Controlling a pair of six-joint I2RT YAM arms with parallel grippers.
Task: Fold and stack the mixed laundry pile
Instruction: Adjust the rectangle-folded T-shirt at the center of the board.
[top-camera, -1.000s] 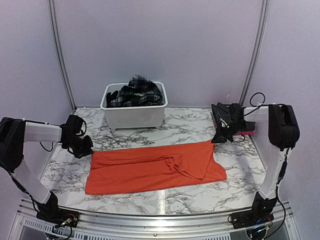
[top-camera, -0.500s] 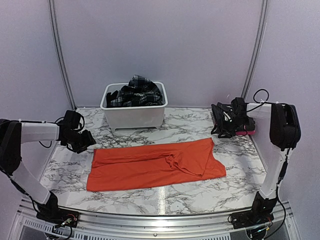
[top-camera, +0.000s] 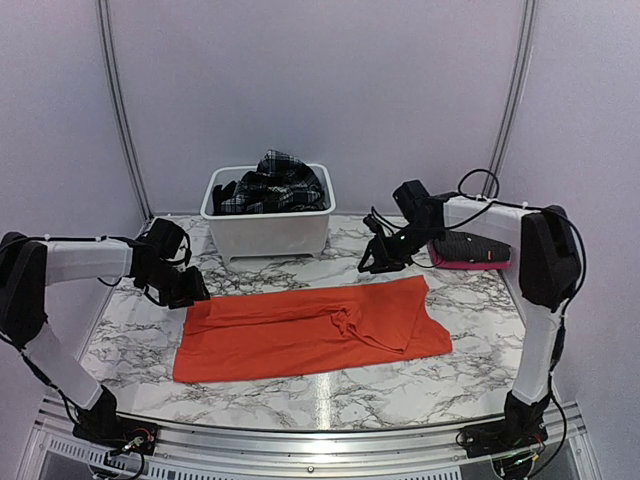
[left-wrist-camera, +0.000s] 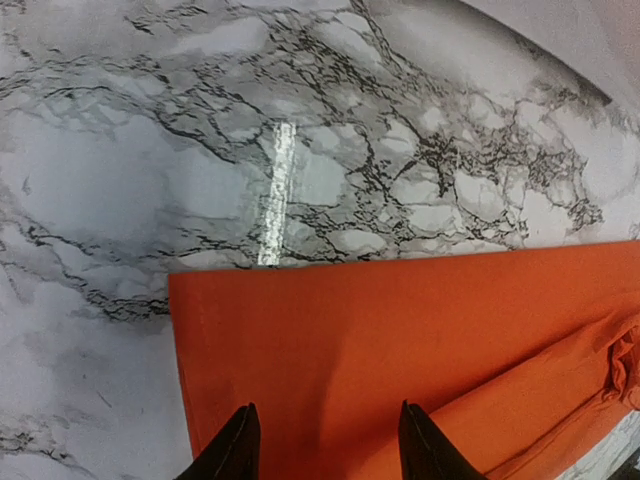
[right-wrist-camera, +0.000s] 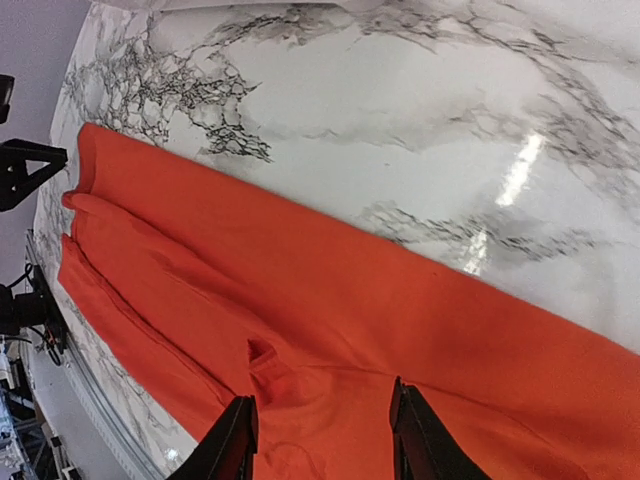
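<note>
Swung inward since a second earlier, from the outer edges of the surface (top-camera: 350, 395) to the far edge of the large bright orange T-shirt (top-camera: 300, 335). Pictured with left gripper (left-wrist-camera: 325, 452) spread apart, nothing between the fingers, poised just above the shirt's far left corner. Found right gripper (right-wrist-camera: 322, 440) likewise parted and empty, over the far hem toward the right end.

Lay folded into a long band, flat across the middle of the surface, with a bunched ridge and a small knot of cloth near the centre. Judged light, limp and thin: likely to sag and crease when lifted, and to slide easily on the glossy marble. Best pinched at the two far corners, through all layers at once, and kept taut between both arms.

Left heaped in the white tub (top-camera: 270, 238) behind: the black-and-white plaid skirt (top-camera: 275, 178). Rested well apart by the right wall: a dark grey cloth piece (top-camera: 468, 246), seemingly folded already. Counted one garment part-folded, at least one untouched in the tub.
</note>
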